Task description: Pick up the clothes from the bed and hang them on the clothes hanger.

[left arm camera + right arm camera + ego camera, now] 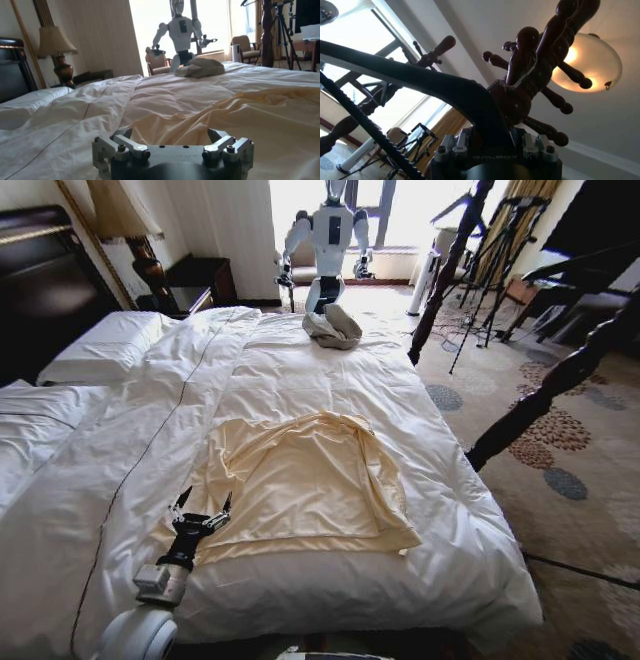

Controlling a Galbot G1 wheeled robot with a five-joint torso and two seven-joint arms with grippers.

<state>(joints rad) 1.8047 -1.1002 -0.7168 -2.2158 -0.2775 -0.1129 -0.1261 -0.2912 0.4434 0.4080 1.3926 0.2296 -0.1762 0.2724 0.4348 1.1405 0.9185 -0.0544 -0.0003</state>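
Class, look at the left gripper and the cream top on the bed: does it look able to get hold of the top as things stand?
Probably yes. The left gripper is open, low over the bed, at the near-left edge of the clothes. Nothing lies between them.

The top (305, 480) lies spread on the bed (330, 370), toward its near edge. The left gripper (201, 509) sits just left of the top; a cloth heap (333, 326) lies at the far end, pillows (105, 345) far left.
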